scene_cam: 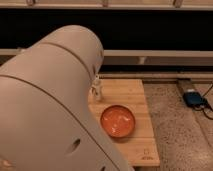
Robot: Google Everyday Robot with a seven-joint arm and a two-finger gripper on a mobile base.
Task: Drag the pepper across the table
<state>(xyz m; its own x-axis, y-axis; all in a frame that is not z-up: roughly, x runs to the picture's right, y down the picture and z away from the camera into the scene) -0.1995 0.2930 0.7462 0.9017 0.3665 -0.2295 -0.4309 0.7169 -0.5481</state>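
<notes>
My large beige arm [50, 105] fills the left half of the camera view and hides much of the light wooden table [134, 92]. A small pale object [96, 89] pokes out past the arm's edge over the table's far left; it looks like a shaker standing on the table, partly behind the arm. The pepper is not in view. A round orange-red bowl [118, 120] sits on the table's visible part, a little nearer than that pale object.
The table's right and near edges show, with speckled floor beyond them. A blue device [194, 98] with a cable lies on the floor to the right. A dark wall with a pale ledge runs along the back.
</notes>
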